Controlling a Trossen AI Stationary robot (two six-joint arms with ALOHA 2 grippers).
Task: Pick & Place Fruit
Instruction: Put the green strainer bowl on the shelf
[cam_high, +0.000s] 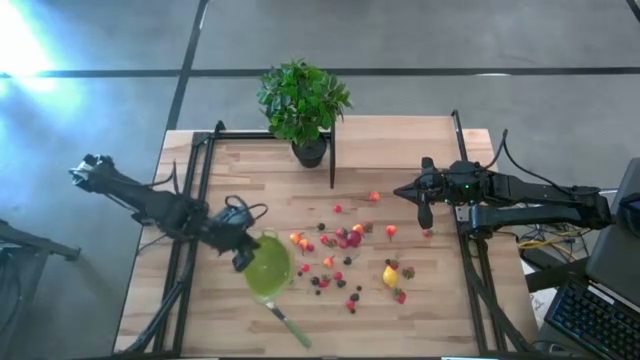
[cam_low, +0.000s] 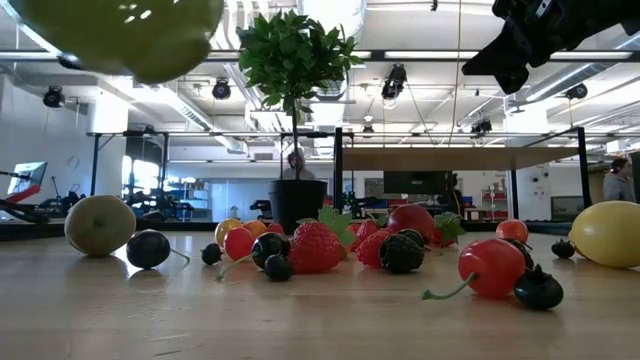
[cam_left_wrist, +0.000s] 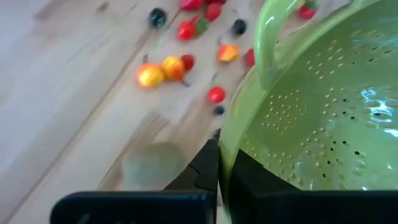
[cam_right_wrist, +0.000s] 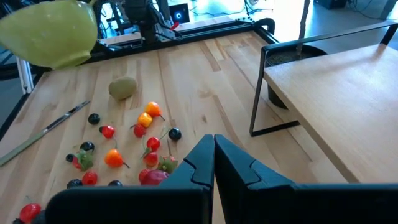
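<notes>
Fruit (cam_high: 345, 240) lies scattered loose across the middle of the desk (cam_high: 250, 160): red and orange berries, dark berries, a yellow lemon (cam_high: 389, 276) toward the right side and a dull-green kiwi-like ball (cam_right_wrist: 122, 87) close to the left arm's end. None of it sits in the strainer bowl (cam_high: 268, 264), whose perforated inside shows bare in the left wrist view. The left claw (cam_left_wrist: 219, 171) is clenched on the rim of that lime-green bowl and holds it tilted in the air, clear of the desk, as the low view shows from beneath. The right claw (cam_high: 424, 213) hangs pinched together and carrying nothing, above the right edge of the spread. A green-handled knife (cam_high: 287, 322) lies near the front edge, and a potted plant (cam_high: 303, 105) stands at the back. By my reading, placing has not yet begun; every piece remains to be picked.
</notes>
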